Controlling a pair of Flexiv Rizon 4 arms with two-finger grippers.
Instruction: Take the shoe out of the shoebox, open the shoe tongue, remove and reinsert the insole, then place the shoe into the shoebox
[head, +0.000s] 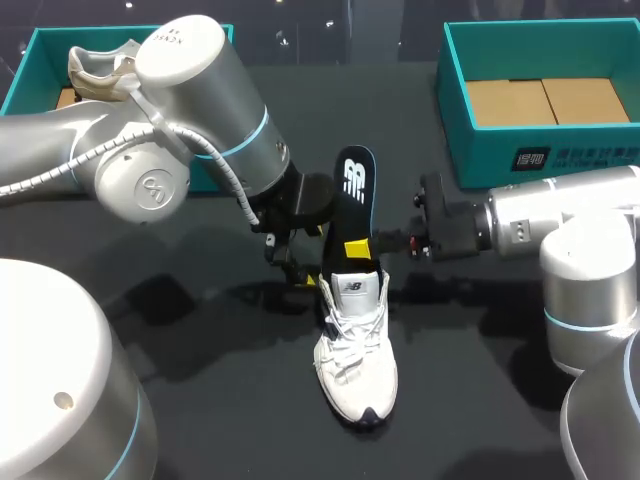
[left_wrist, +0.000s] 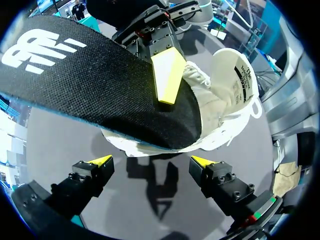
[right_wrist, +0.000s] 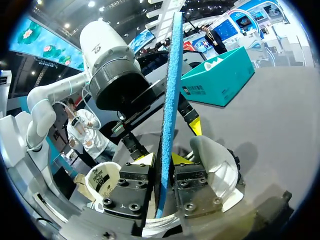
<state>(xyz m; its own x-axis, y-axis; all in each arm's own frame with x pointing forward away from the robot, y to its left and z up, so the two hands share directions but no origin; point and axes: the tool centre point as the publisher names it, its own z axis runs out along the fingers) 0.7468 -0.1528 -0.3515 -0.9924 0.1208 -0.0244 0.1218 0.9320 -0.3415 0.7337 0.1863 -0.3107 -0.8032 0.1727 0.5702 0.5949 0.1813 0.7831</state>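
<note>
Insole (right_wrist: 170, 100): one. Black cloth top, blue foam underside. It stands on edge, clamped between the fingers of the right gripper (right_wrist: 162, 159) and rising up and away from the shoe's mouth. Whether its lower end is inside the shoe cannot be told.
Insole, handling: judged light, thin and floppy, likely to bow when pushed. Best pinched flat across the middle, as it is held now, and fed in toe end first.
Shoe (head: 355, 350): one on the table, white and laced, upright at mid-table with the heel opening just under the insole.
Shoe, handling: judged light, with a soft upper and a firmer sole. Take it by the heel collar or tongue, since the laces would slip.
Left gripper (left_wrist: 151, 161): one. Fingers spread and grasping nothing, just beside the shoe's heel.
Right-hand shoebox (head: 500, 150): one, teal, brown card floor showing, well apart from the shoe.
Left-hand shoebox (head: 30, 60): one, teal, at the far corner.
Second shoe (head: 100, 70): one, pale, lying in the left-hand shoebox.
Table (head: 220, 400): one, dark.
</note>
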